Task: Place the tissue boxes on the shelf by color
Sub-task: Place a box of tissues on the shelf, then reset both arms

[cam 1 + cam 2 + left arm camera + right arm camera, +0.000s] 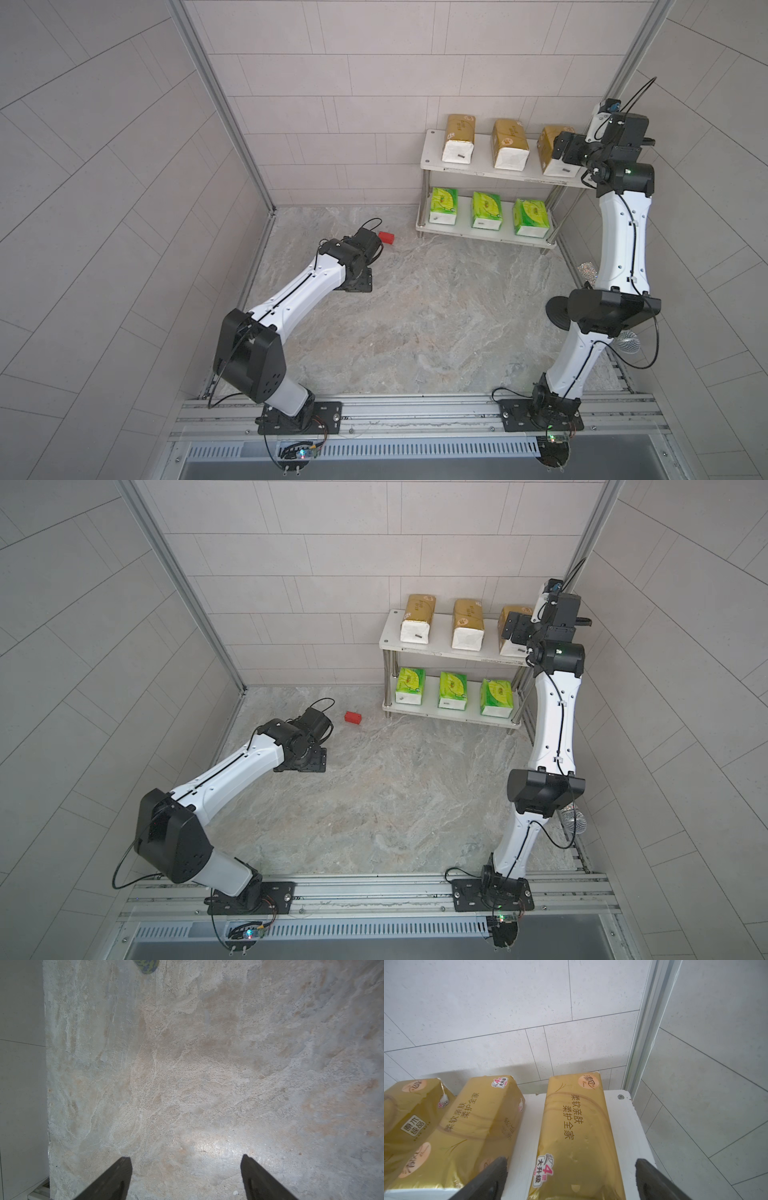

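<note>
Closest to me is the aluminium rail (415, 409) both arms bolt onto, then the marble-look table (415, 324), and at the back right corner the shelf (483, 158). All six tissue packs sit on it: three gold packs (459, 137) (510, 143) (577, 1126) in a row on the top board, three green packs (444, 205) (487, 210) (532, 218) on the bottom one. So I'd say the sorting is basically done and this is the release of the end gold pack. The right gripper (571, 1160) has its jaws spread either side of that pack, clear of it, so next it should back straight out without dragging it. The gold wrap is shiny, soft and a bit dimpled, with white ends. The left gripper (186, 1158) hangs spread over bare table, gripping nothing, near a small red block (386, 237).
</note>
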